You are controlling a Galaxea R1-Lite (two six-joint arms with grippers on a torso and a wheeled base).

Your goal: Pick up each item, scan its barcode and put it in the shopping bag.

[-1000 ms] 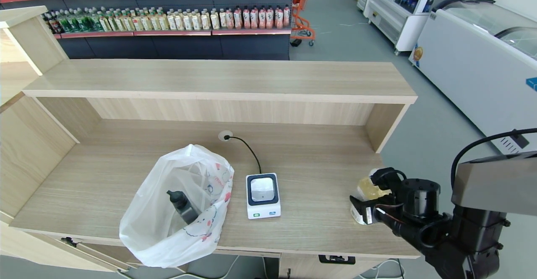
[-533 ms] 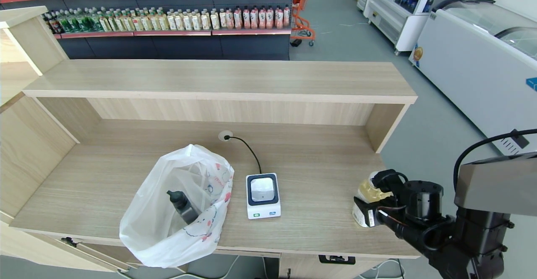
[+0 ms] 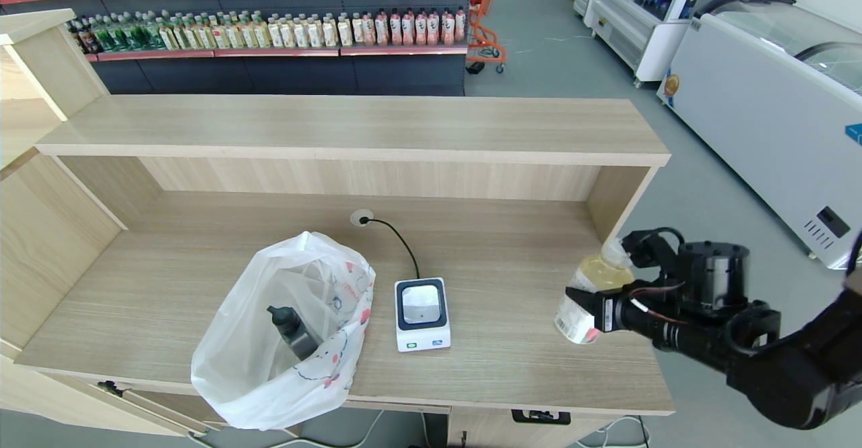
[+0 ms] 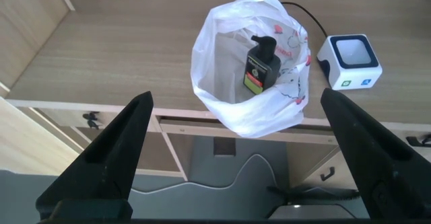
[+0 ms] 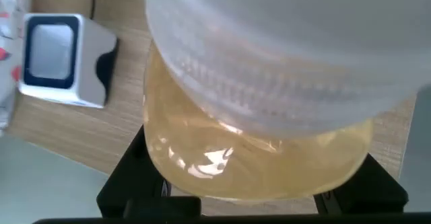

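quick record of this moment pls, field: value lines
right gripper: shut on bottle of yellowish liquid, at right end of counter
scanner: mid counter, window up, nothing over it
shopping bag: open, left of scanner
in bag: dark pump bottle
left gripper: open, empty, off the counter's front edge

The right end effector grips a bottle at the counter's right end.

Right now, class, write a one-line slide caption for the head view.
Right gripper holds a yellow-liquid bottle at the counter's right end; scanner and shopping bag with a dark bottle stand nearby.
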